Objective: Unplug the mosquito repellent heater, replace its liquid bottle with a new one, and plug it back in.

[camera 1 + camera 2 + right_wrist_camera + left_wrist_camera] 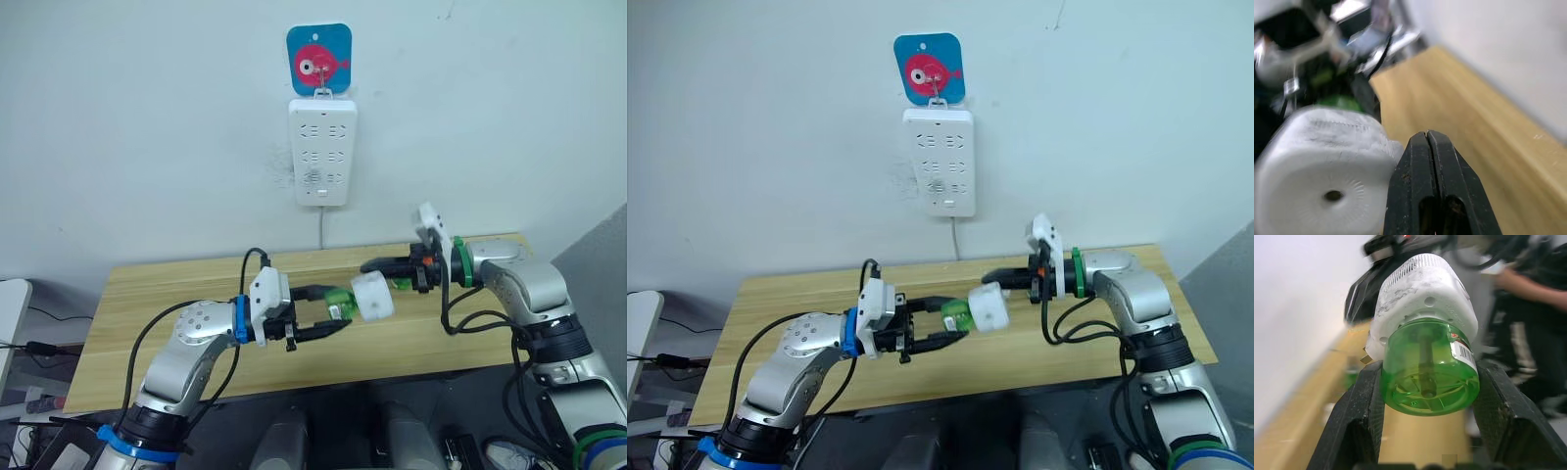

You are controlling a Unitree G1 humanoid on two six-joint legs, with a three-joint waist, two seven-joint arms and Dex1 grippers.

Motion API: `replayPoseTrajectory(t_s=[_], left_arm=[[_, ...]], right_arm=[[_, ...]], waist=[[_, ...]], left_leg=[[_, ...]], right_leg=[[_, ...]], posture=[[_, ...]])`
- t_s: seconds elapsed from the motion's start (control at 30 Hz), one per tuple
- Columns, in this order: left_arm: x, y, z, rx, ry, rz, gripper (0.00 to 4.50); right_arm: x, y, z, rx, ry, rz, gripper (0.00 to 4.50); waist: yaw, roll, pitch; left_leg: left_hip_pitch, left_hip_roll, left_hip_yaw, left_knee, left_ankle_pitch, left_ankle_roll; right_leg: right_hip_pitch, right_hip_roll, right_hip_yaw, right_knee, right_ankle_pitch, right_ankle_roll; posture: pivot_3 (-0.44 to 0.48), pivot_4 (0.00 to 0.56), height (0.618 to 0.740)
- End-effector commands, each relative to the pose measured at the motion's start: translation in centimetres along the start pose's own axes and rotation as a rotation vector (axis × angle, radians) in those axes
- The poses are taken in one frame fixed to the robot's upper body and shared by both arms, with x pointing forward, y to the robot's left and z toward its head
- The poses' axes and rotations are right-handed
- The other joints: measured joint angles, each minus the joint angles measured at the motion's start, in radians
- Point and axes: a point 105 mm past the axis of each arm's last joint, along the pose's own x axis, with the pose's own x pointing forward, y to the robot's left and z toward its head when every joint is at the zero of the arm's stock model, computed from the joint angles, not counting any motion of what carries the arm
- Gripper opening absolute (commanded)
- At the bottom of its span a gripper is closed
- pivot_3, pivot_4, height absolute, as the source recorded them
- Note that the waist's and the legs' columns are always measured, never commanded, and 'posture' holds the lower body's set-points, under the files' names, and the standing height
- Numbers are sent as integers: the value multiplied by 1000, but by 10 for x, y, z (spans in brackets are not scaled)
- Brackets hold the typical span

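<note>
— Holding things mid-air over the worktop (176,367), is it? Where does the heater sit?

— The mosquito repellent heater (372,297) hangs between the two arms, above the worktop's middle, unplugged and well below the power strip (322,150) on the far wall. A green bottle (1430,369) is at its underside, the dark wick running up into the body.

— And the hands?

— The left hand (328,315) has its fingers (1359,416) pinching that bottle on both sides. The right hand (1431,161), reaching in from the right, shows its fingers pressed together just beside the heater's vented face. It does not grip the heater.

— So what could go wrong?

— While the right hand has no hold, twisting the bottle would likely spin the whole heater instead of loosening the thread. Or the heater could drop to the worktop. A tilted bottle with a bare wick might also leak liquid once it is free.

— Is a second bottle about?

— A smaller green shape (402,284) lies near the right hand, too unclear to name.
</note>
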Motion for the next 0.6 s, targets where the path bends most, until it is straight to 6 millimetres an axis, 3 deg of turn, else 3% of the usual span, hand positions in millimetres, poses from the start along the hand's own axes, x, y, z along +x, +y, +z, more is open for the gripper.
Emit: replayPoseTrajectory(t_s=[0.03,0.2,0.33,0.5,0.6], left_arm=[[-9,13,1,122,-7,86,2197],[-11,22,0,299,2,102,2197],[-4,31,15,647,-20,39,2197],[2,36,25,893,-64,9,2197],[5,35,28,942,-105,10,2197]], right_arm=[[-24,-7,20,117,-85,-106,1266],[-46,-10,-8,348,-5,-170,2983],[-50,8,-34,632,102,-83,4400],[-38,9,-10,762,-22,32,4457],[-36,23,-6,774,6,132,4457]], waist=[[3,0,0],[6,0,0],[2,0,0],[-7,0,0],[-5,1,0]], left_leg=[[0,0,0,0,0,0],[-2,-1,-1,0,0,0],[-2,0,0,0,0,0],[0,1,4,-1,0,0],[-1,0,2,-1,-1,1]], right_leg=[[0,0,0,0,0,0],[1,-1,-1,-3,0,0],[0,-1,-1,-2,1,-2],[-1,-1,1,0,1,-2],[-1,-1,-2,-1,1,-2]], posture=[[69,171,740],[43,172,740],[41,171,740],[47,174,740],[45,174,740]])
